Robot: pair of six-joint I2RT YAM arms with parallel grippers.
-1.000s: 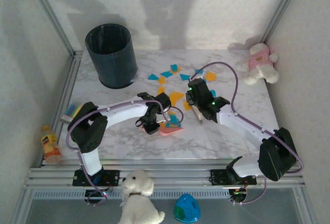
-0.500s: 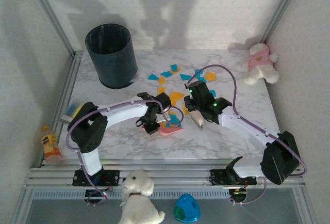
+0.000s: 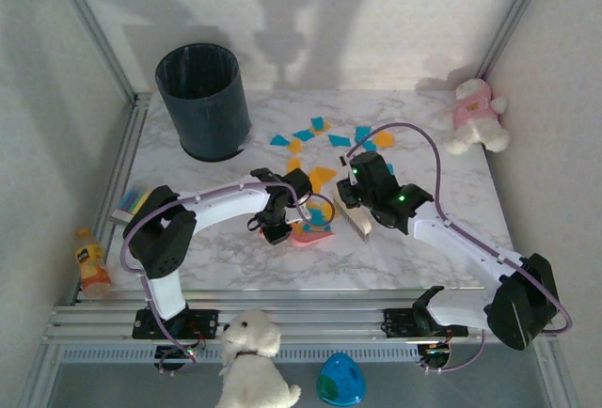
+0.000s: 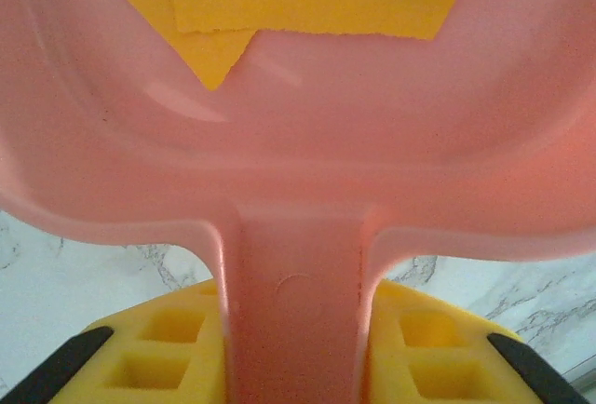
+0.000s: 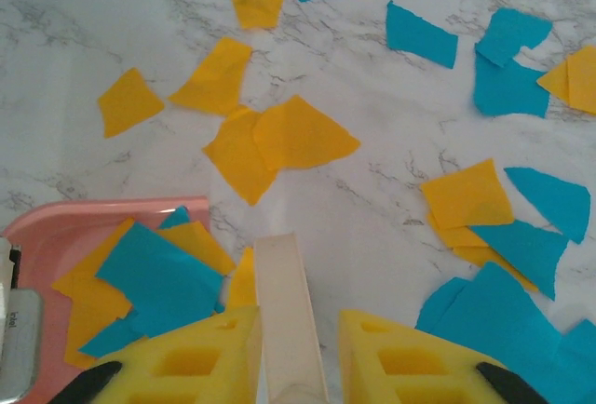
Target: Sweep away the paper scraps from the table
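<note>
Enclosed by plain white panel walls (image 3: 423, 13), framed with slanted silver aluminium posts (image 3: 94, 27), lit softly, marked with blurred grey shadows (image 3: 310, 13).

Right gripper (image 5: 296, 353) moved a little nearer the arm bases. The cream-white brush (image 3: 355, 220) in its jaws swung left toward the pink plastic dustpan (image 3: 310, 233). It went from a narrow, on-end look to a broad bristle block just beside the pan's right edge. The right arm stretched over the marble-pattern surface (image 3: 226, 258), and its dark elbow joint (image 3: 523, 306) swung out right and nearer. The purple cable loop (image 3: 419, 129) widened. Couldn't tell if any orange and blue paper scraps (image 3: 323, 178) shifted.
</note>
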